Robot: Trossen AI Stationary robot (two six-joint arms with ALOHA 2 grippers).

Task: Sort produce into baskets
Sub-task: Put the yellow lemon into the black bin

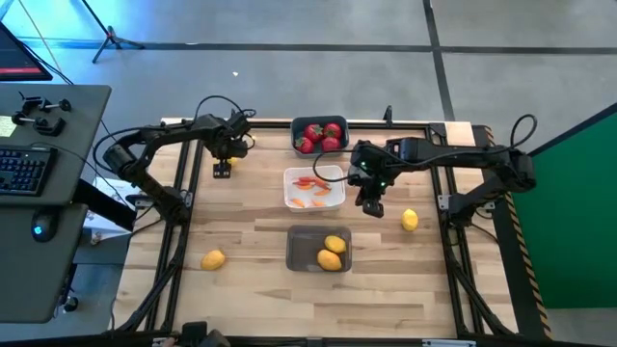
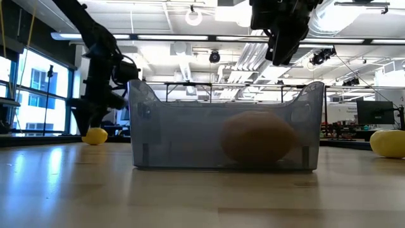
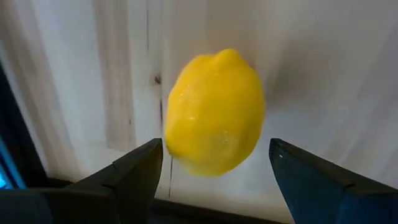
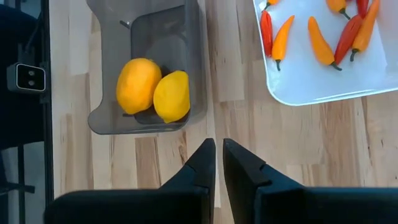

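Note:
My left gripper (image 1: 223, 166) is open at the table's far left, pointing down over a yellow lemon (image 3: 214, 112). The lemon rests on the table (image 2: 95, 135) just below the gripper, and the fingers stand on either side of it. In the high view the gripper hides it. My right gripper (image 1: 372, 202) is shut and empty, up above the table to the right of the white basket (image 1: 335, 200) of orange and red chili peppers. The dark basket (image 1: 320, 122) at the far edge holds strawberries. The translucent grey basket (image 1: 294, 253) holds a lemon and a mango.
One loose mango (image 1: 213, 258) lies at the near left and a lemon lies right of the baskets, close to my right gripper. The three baskets stand in a row down the table's middle. Bare wood lies to their left and right.

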